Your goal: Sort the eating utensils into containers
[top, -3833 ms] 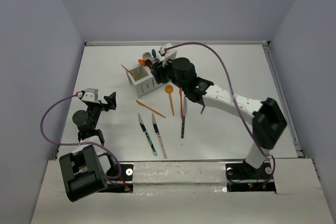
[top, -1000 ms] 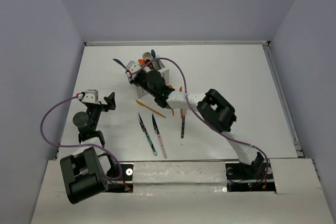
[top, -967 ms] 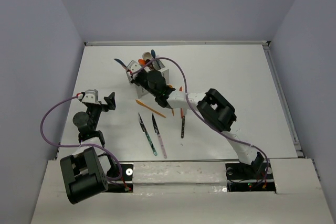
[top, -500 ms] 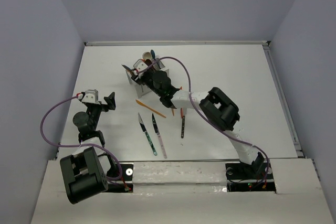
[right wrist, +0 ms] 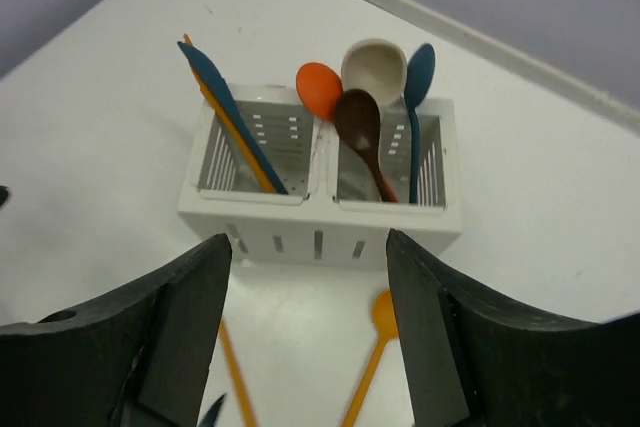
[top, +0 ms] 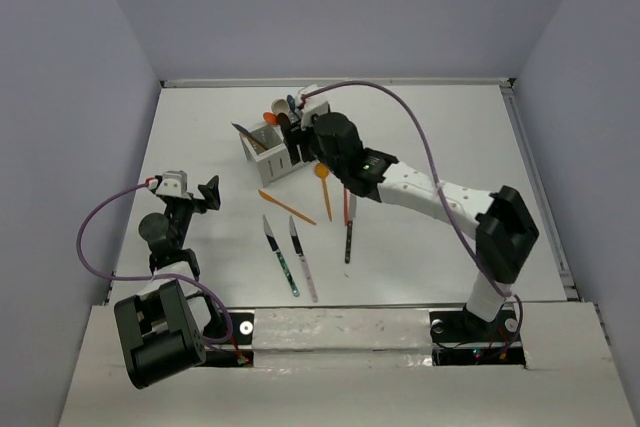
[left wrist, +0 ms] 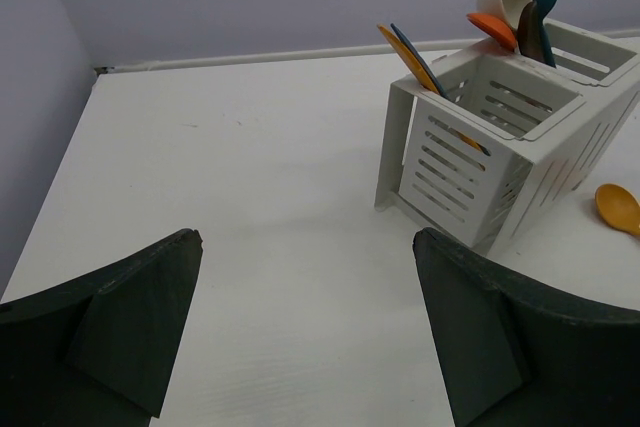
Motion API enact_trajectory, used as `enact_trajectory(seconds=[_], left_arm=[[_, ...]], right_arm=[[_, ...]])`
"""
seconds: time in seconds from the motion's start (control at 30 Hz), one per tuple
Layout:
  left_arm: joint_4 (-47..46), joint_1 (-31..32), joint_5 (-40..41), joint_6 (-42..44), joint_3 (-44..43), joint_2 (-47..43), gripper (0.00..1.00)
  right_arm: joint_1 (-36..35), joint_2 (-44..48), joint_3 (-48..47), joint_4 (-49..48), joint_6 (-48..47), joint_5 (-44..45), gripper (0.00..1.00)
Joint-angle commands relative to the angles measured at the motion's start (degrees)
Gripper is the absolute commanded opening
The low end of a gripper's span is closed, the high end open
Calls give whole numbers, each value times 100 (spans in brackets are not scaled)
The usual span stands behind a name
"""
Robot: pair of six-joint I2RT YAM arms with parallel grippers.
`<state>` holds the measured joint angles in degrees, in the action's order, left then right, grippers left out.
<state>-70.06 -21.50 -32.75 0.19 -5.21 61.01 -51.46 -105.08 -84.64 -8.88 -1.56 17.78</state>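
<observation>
White worktop (top: 450, 127): right tool (right wrist: 308, 257) had backed off the caddy (right wrist: 318, 222), fingers apart and empty, the blue knife (right wrist: 225, 97) now in its left compartment. Left tool (left wrist: 305, 277) gaped too; loose utensils (top: 300, 252) lay nearer.

Light: bright, even and diffuse in all three views; no single source evident. White table (top: 440, 137) close to washed out in the top view, no hard glare spots. Shadows: soft, pale grey, hugging the base of the caddy (left wrist: 470, 162). Focus: caddy sharp in both wrist views. Fingers (left wrist: 120, 337) of the left gripper (left wrist: 305, 247) dark and slightly soft; those (right wrist: 170, 347) of the right gripper (right wrist: 307, 239) dark and blurred. Walls carry a lavender cast. Table's back edge bows slightly in the left wrist view.
</observation>
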Motion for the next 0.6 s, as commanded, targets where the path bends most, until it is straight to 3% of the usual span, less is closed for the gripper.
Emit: enact_trajectory(seconds=[0.0, 0.17, 0.57], left_arm=[[-412, -30, -82, 131, -32, -28, 99], [-438, -30, -30, 113, 3, -63, 99], [-508, -21, 67, 157, 126, -221, 99]], right_arm=[[-39, 891, 929, 2681, 2317, 25, 73], [-39, 1332, 1758, 3445, 3021, 15, 75], [-39, 445, 2136, 3745, 3663, 68, 66]])
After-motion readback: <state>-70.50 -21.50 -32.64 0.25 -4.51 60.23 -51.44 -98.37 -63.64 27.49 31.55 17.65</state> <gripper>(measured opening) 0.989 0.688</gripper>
